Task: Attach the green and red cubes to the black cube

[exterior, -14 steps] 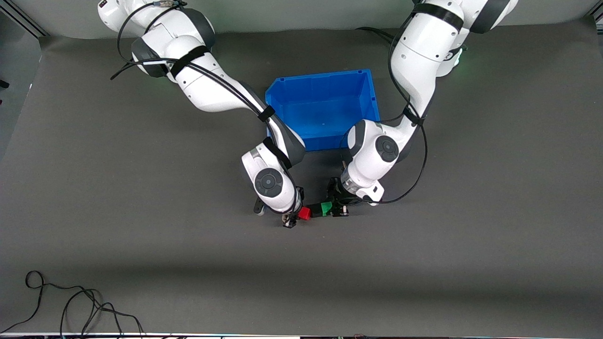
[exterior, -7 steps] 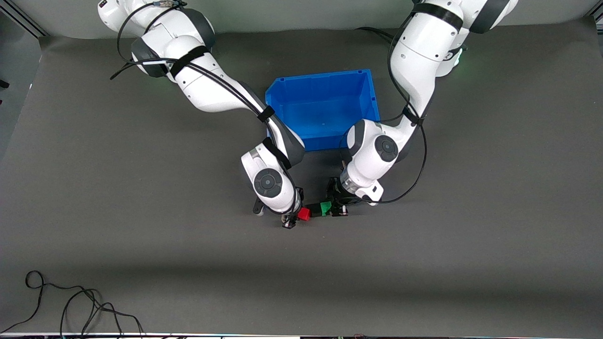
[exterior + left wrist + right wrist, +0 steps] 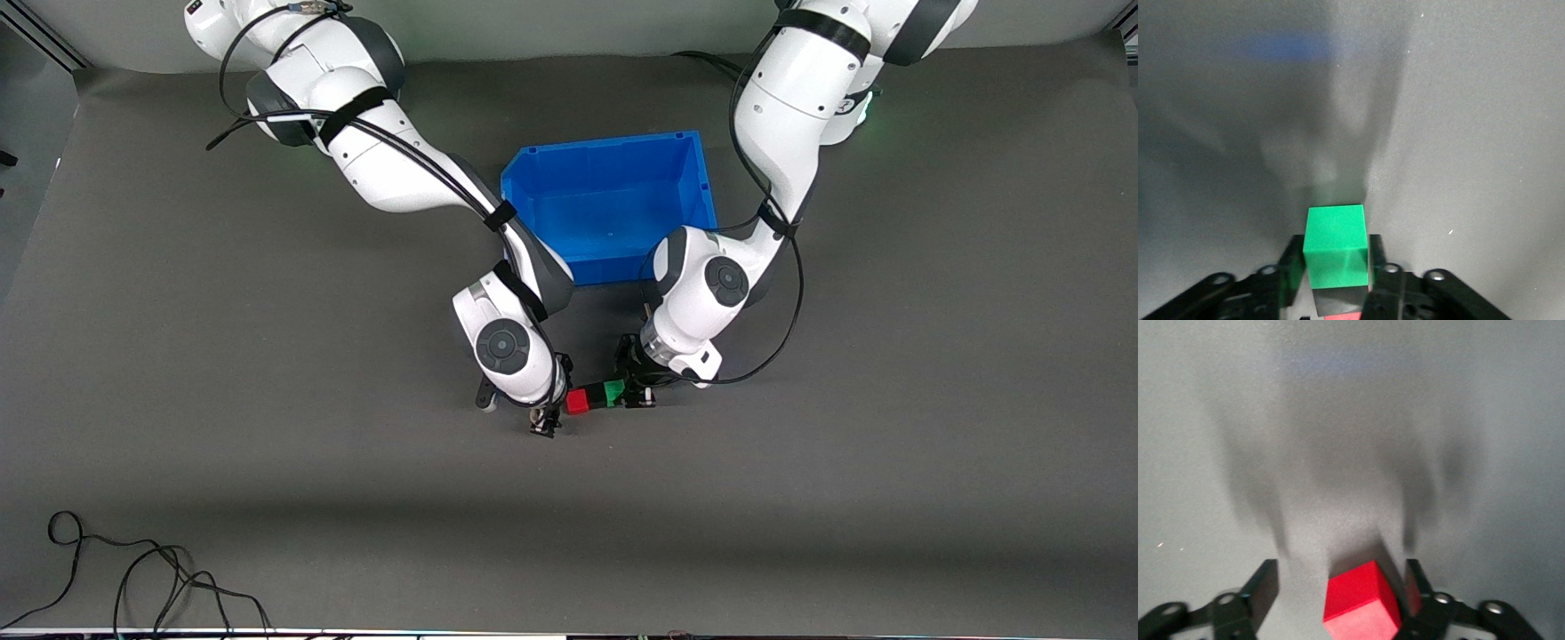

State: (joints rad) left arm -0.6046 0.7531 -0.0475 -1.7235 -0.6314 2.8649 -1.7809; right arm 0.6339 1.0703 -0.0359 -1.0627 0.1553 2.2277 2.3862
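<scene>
The green cube (image 3: 614,390), the black cube (image 3: 595,399) and the red cube (image 3: 577,402) stand in one touching row just above the grey mat, the black one in the middle. My left gripper (image 3: 634,394) is shut on the green cube (image 3: 1335,243); under it show the black cube (image 3: 1338,300) and a sliver of the red cube (image 3: 1343,317). My right gripper (image 3: 543,423) is open at the red end of the row. In the right wrist view the red cube (image 3: 1361,603) sits between its spread fingers (image 3: 1266,585), with a clear gap on one side.
A blue bin (image 3: 605,142) stands on the mat farther from the front camera than the cubes, between the two arms. A black cable (image 3: 133,578) lies at the near edge toward the right arm's end.
The red cube, tilted before, now sits square against the black cube. My right gripper has let go of it and drawn back a little. The left gripper has barely moved.
</scene>
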